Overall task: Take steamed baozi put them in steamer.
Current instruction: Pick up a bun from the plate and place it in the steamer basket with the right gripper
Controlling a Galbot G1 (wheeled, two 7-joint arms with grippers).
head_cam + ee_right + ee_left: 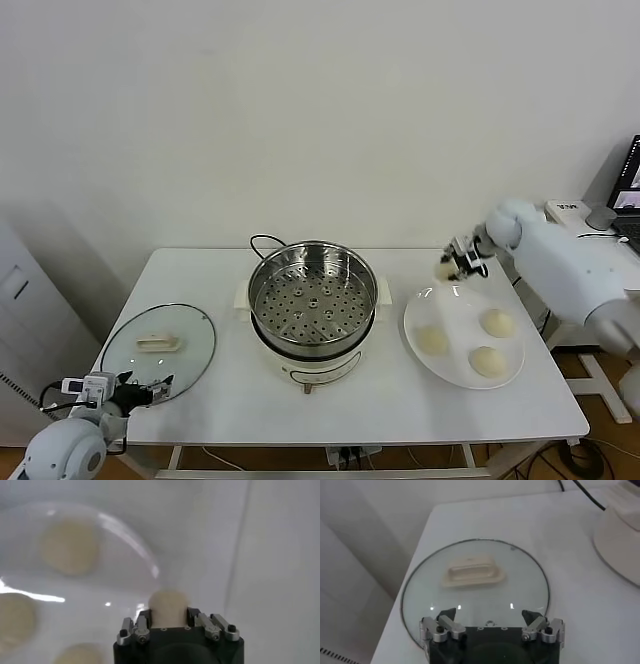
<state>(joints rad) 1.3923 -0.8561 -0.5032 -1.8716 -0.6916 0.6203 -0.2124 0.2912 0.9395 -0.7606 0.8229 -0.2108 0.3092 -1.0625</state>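
Observation:
My right gripper [452, 268] is shut on one cream-white baozi [168, 608], held just above the far rim of the white plate [462, 377]. Three more baozi lie on that plate: one near its left side [431, 340], one at the right [497, 322] and one at the front [487, 361]. In the right wrist view these three appear as pale rounds, the clearest being [69, 547]. The steamer [312, 297], a shiny steel pot with a perforated tray, stands at the table's middle with nothing on the tray. My left gripper [491, 620] waits open over the near edge of the glass lid.
A round glass lid [158, 350] with a cream handle [473, 572] lies flat at the table's left. A black cord [262, 242] runs behind the steamer. A laptop and cables sit off the table's right end. The wall stands close behind.

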